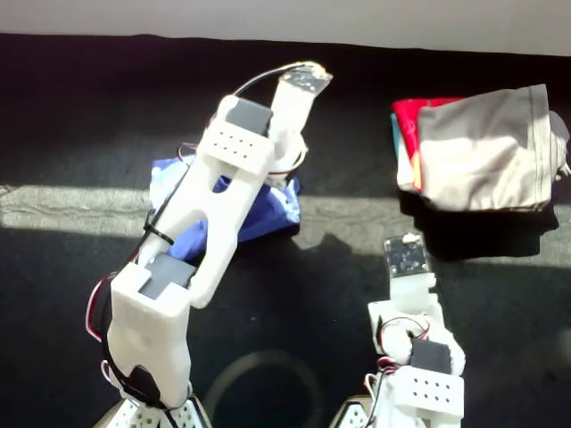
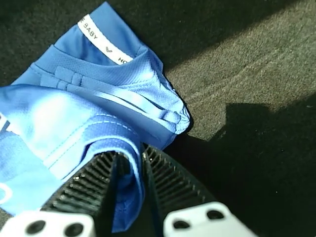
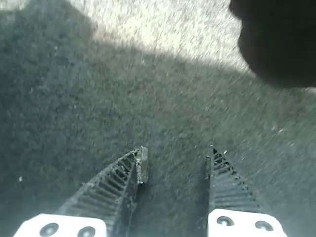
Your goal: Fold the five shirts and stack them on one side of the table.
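Pinching a fold of the blue shirt (image 2: 89,113), the left gripper (image 2: 130,159) has its two toothed jaws pressed together on the cloth, which runs down between them. The shirt lies crumpled on the table (image 2: 256,74), with its collar and a white label (image 2: 101,42) turned up, beyond the jaws. In the high view the left arm (image 1: 214,214) stretches over this shirt, and blue cloth shows on both sides of it, near the middle of the table and a little to the left. The right gripper (image 3: 177,155) is low over the bare dark cover of the table; its jaws stand apart and nothing is between them. The right arm (image 1: 417,357) is folded back at the near edge, well apart from the blue shirt. At the far right of the table lies the stack (image 1: 464,169): a folded grey shirt (image 1: 491,134) on top, and under it a red shirt (image 1: 412,116) whose edge sticks out on the left side, with a thin teal edge beside it. How many shirts are in the stack I cannot tell. A strip of sunlight (image 1: 53,209) crosses the table from left to right.
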You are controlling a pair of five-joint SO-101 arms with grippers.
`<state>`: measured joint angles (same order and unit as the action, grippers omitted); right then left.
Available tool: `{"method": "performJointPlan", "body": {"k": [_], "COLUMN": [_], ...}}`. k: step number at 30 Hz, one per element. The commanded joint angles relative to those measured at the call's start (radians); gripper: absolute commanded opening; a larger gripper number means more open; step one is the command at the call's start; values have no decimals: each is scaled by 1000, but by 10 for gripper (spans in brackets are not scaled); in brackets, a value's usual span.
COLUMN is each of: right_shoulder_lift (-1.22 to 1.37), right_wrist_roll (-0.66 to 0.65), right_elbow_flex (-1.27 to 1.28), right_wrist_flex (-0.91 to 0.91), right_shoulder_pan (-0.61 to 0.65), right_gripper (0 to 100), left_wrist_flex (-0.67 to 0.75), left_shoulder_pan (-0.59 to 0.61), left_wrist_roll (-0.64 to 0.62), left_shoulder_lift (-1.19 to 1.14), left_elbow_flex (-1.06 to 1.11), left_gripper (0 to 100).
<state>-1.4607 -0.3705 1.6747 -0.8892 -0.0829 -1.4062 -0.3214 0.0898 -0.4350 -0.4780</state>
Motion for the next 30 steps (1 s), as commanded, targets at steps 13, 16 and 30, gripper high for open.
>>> {"method": "performJointPlan", "body": {"k": [13,16,30], "right_shoulder_lift": [-133,-133,-134], "right_wrist_roll": [-3,-3,-3], "right_elbow_flex": [91,91,91], "right_wrist_flex": [-50,-50,-50], "right_shoulder_pan": [-5,-5,-4], "right_gripper": [190,190,190], "left_wrist_flex": [-6,-106,-183], "left_shoulder_pan": [1,36,271], "left_wrist_roll": [-35,-32,21], "left_shoulder_lift": [-7,-7,-286], "left_elbow_flex": [-128,-211,-202], "left_gripper": [203,190,10]}}
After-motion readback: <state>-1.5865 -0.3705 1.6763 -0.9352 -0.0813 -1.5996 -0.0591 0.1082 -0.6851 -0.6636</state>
